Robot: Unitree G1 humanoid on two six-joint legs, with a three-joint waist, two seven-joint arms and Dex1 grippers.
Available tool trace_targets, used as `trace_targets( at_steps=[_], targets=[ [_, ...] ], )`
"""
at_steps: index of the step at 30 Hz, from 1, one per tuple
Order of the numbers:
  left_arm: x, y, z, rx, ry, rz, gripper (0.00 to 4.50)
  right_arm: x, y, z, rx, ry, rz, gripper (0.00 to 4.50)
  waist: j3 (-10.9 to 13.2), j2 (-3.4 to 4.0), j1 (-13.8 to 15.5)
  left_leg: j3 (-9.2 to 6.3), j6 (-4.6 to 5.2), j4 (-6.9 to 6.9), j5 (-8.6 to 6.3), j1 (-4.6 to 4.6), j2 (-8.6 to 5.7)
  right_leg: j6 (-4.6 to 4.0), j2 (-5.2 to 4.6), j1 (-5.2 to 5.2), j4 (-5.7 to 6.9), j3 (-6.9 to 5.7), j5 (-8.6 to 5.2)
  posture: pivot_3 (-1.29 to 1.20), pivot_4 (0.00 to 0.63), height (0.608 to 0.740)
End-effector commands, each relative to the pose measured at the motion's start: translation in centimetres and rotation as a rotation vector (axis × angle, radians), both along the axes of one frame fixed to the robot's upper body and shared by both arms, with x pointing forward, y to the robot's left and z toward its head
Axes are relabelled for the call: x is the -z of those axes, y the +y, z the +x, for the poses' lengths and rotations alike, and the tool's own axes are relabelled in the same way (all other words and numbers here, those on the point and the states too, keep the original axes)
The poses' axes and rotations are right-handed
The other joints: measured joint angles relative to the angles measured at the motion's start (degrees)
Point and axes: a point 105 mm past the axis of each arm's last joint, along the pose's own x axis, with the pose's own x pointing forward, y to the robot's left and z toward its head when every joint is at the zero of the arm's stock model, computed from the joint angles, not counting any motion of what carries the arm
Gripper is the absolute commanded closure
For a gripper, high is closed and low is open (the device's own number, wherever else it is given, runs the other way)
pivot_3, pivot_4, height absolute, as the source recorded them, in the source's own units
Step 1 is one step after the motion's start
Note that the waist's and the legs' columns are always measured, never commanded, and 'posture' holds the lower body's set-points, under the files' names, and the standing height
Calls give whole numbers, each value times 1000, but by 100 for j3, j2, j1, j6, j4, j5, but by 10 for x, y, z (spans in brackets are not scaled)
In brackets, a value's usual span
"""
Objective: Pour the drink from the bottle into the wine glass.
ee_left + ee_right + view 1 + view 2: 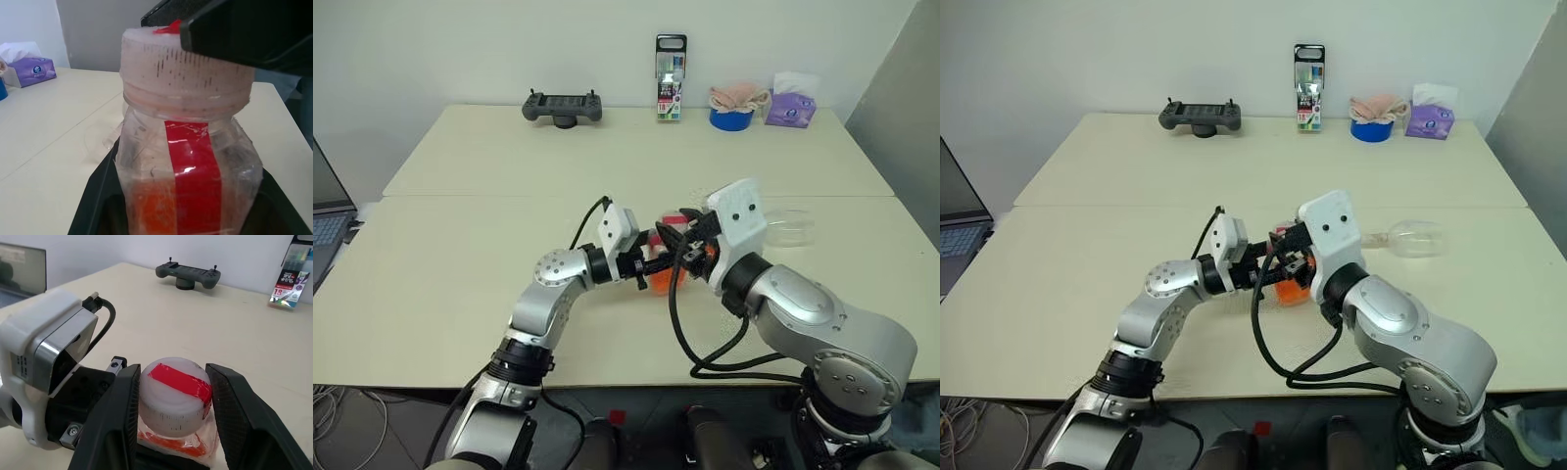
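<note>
Left eye view: at frame centre the left gripper (651, 262) is clamped on the bottle (664, 279), low over the worktop (460, 245), with the right gripper (690, 245) at its top. The glass (790, 225) lies on its side, right of centre.

Left wrist view: the drink (154, 210) sits low in the bottle; the cap (181, 63) is on.

Right wrist view: the right gripper's fingers (120, 401) flank the cap closely; I can't tell if they pinch it.

Uncapping appears to be the step in hand; no pouring yet, and the glass looks empty.
</note>
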Motion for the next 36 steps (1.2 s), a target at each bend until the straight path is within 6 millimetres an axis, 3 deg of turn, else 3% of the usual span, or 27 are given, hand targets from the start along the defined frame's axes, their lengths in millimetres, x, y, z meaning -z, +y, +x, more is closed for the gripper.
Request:
trace_targets(
  at_steps=[1,3,8,12,16,24,30,36],
  targets=[
    [-24,-4,-9,35,-103,-27,2784,0,-6,0,24,-24,-47,2752,0,0,0,0,0,0,0,0,-1,0,0,0,0,0,0,0,150,740],
    [-27,-6,-9,44,-108,-30,2784,1,-8,1,-18,-22,-64,2752,0,0,0,1,0,0,0,0,-1,0,0,0,0,0,0,0,150,740],
    [-40,-8,-15,109,-117,-39,2785,-1,-7,-10,-379,-35,-63,2752,0,-1,-2,5,1,0,0,-2,-4,1,-1,3,-9,-1,-1,0,150,740],
    [-55,-10,-27,213,-102,-29,2787,-16,-14,-39,-882,2,-137,2752,8,-1,0,9,1,1,0,-1,-4,2,-1,5,-7,0,0,0,150,740],
    [-59,-13,-40,295,-49,-14,2787,-21,-20,-50,-1128,20,-212,2752,9,-2,-15,6,2,-4,-1,6,3,2,4,7,-8,-4,0,0,150,740],
    [-47,-16,-34,236,-109,30,2788,-26,-27,-26,-1068,-3,-269,2752,10,-1,14,8,2,3,0,6,3,1,5,6,-2,0,0,0,150,740],
    [-46,-21,-28,206,-137,13,2788,-29,-33,-10,-901,-74,-299,636,10,-2,26,8,1,4,0,-2,-4,1,-5,3,-7,1,0,0,150,740],
    [-45,-25,-25,205,-137,0,2788,-41,-41,4,-630,-152,-195,629,10,-2,31,7,1,3,0,-1,-3,1,-5,2,-4,2,0,0,150,740]
  ],
)
